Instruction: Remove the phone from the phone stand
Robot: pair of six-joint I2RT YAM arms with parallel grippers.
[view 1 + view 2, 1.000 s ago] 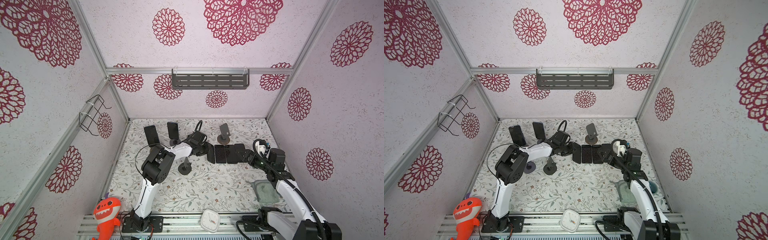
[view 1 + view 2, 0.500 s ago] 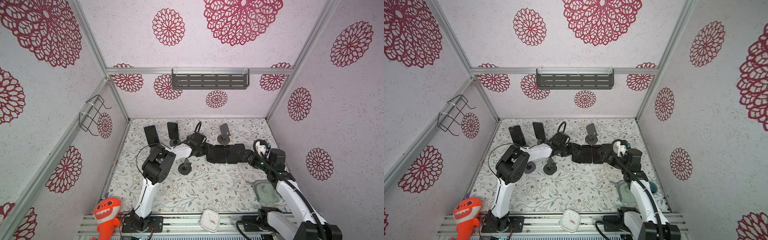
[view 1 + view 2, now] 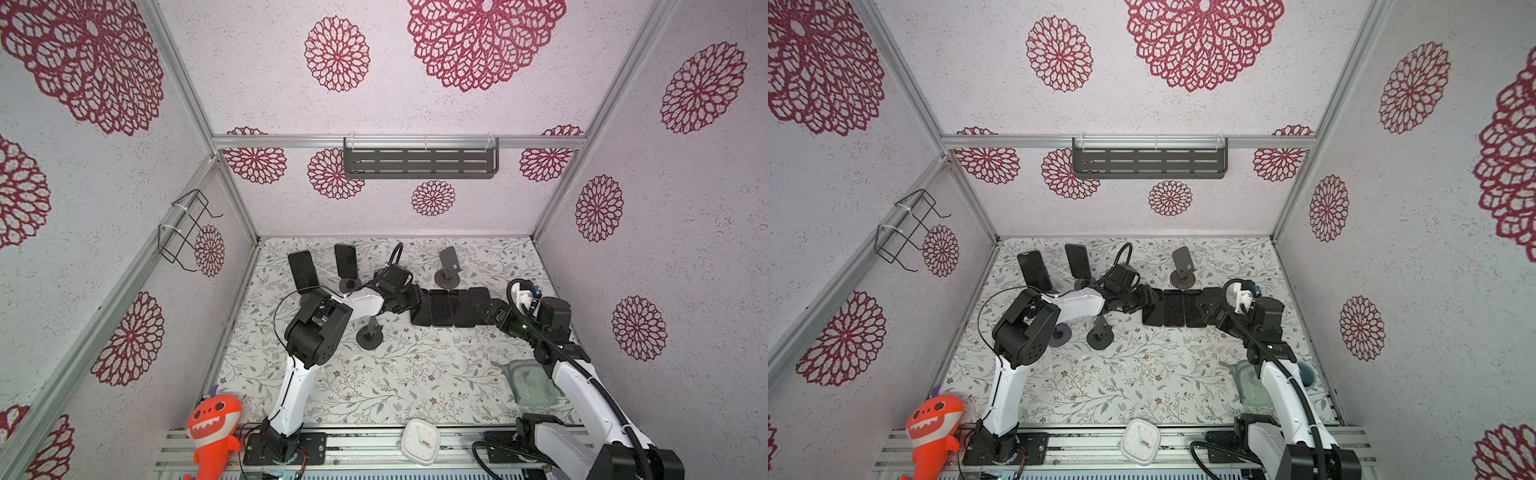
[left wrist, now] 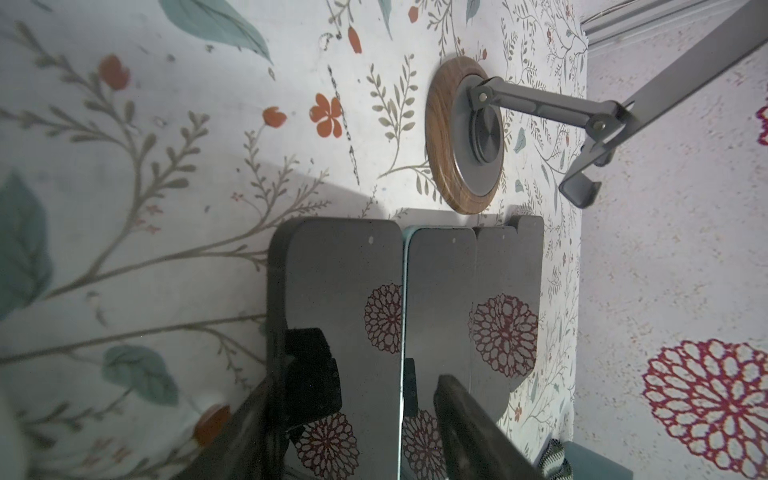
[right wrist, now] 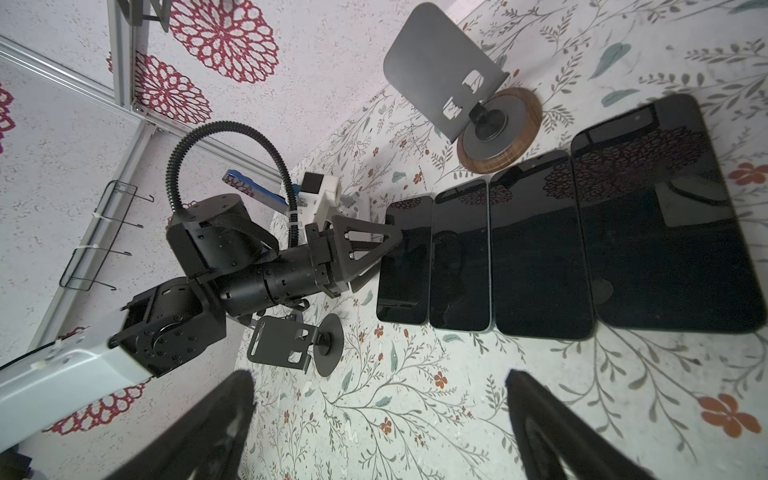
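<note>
Nearest the front rail sit a white clock [image 3: 419, 440], an orange toy shark [image 3: 214, 424] and, towards the right, a green cloth [image 3: 532, 384]; none of these is in play. Further in, an empty black stand [image 3: 370, 334] sits on the floral table [image 3: 395, 382] near the left arm. Behind it a row of four phones [image 3: 451, 307] lies flat, screens up, edge to edge across the middle. The left gripper [image 4: 384, 386] is at the left end of that row, fingers parted over the end phone [image 4: 345, 282], which rests flat and touches its neighbour; nothing is pinched. The right gripper [image 5: 380, 382] hangs by the row's right end, jaws wide apart and empty. Just beyond the row stands a second empty stand with a wooden base [image 3: 448, 272]. Farthest back on the left, a left upright phone [image 3: 303, 270] and a right upright phone [image 3: 345, 261] lean on their stands.

The set-down of one phone looks finished, and those two are what remains. The next move seems to call for lifting the left gripper clear without nudging the row. It would then reach back to an upright phone, close on its side edges and draw it up off the lip so the stand does not tip
</note>
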